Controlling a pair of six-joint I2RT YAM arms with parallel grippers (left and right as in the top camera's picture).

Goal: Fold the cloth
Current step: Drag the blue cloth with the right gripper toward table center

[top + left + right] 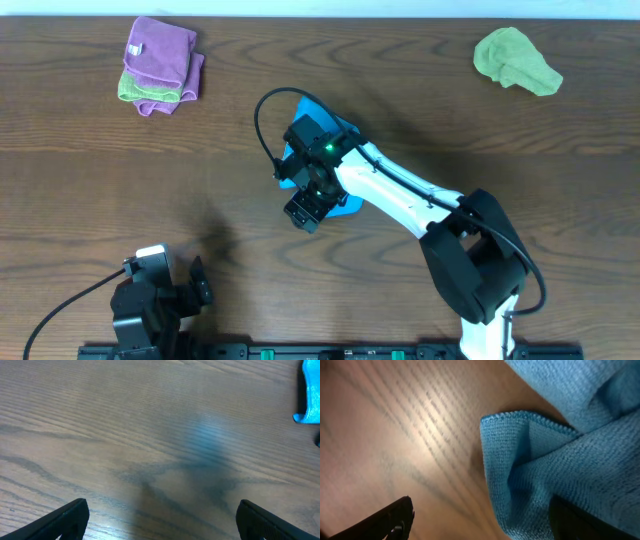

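Fold's maybe started but nowhere near finished imo: the blue cloth lies bunched mid-frame on the tabletop, right claw hanging over its edge with jaws apart, gripping nothing, while the left claw, also apart, sits idle at lower left.

White right arm, black cable

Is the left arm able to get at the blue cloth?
Probably yes, at its near edge only: bare table lies between the left gripper and the blue cloth, but the right gripper covers most of it.
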